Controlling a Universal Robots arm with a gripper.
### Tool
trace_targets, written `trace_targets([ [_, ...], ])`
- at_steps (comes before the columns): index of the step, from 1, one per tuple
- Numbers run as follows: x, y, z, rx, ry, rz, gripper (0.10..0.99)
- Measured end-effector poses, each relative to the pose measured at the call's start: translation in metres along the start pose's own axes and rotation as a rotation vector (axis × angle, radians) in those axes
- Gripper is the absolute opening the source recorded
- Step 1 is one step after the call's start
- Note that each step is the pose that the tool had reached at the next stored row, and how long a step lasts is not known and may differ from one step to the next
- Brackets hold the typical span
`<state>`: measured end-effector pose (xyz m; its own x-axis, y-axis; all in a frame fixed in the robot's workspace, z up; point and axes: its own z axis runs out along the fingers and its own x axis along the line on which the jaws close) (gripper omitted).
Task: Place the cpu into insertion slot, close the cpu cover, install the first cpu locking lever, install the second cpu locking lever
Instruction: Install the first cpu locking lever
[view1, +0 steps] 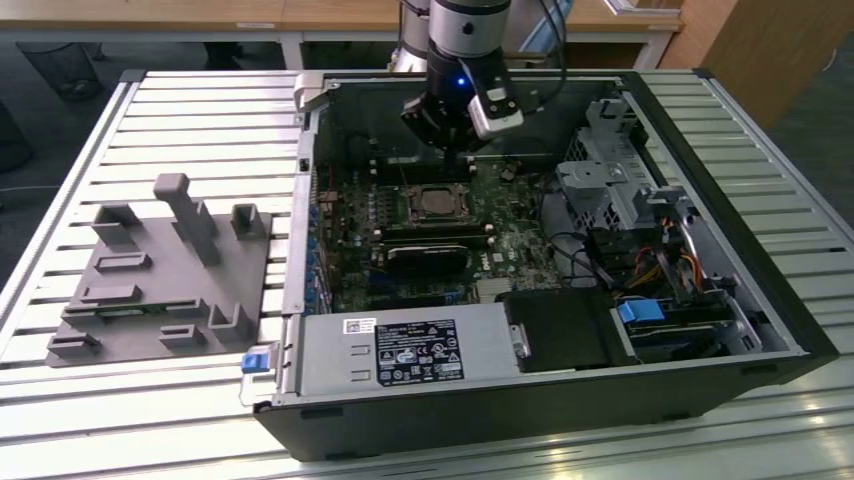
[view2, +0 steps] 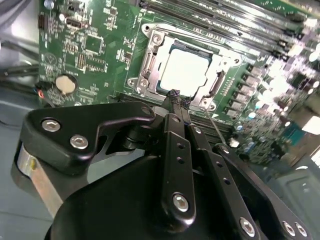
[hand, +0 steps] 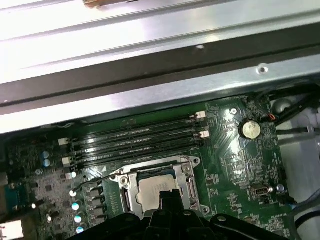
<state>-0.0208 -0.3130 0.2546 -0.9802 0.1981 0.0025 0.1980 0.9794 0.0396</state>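
Observation:
The cpu (view2: 184, 70) (hand: 150, 192), a pale metal square, lies flat in the insertion slot (view1: 434, 205) on the green motherboard. The silvery cpu cover (view2: 149, 62) (hand: 131, 181) lies down around it as a frame. A thin wire lever (view2: 216, 129) (hand: 95, 181) sticks out beside the socket, not tucked in. My gripper (view2: 175, 97) (hand: 169, 197) (view1: 454, 160) hangs just above the socket's edge. Its two black fingers are shut together with nothing visible between them, their tips right by the cover's rim.
Long black memory slots (hand: 135, 140) run beside the socket, and a coin battery (view2: 65, 84) sits nearby. A black block (view1: 427, 258), a power supply (view1: 400, 350) and drive bays (view1: 641, 220) crowd the case. A grey fixture (view1: 160, 270) stands on the slatted table.

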Motion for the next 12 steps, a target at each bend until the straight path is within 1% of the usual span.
trace_targets([
  [7,0.0,0.0,0.0003,0.0,0.0047,-0.12,0.106],
  [12,0.0,0.0,0.0003,0.0,0.0052,-0.131,0.106],
])
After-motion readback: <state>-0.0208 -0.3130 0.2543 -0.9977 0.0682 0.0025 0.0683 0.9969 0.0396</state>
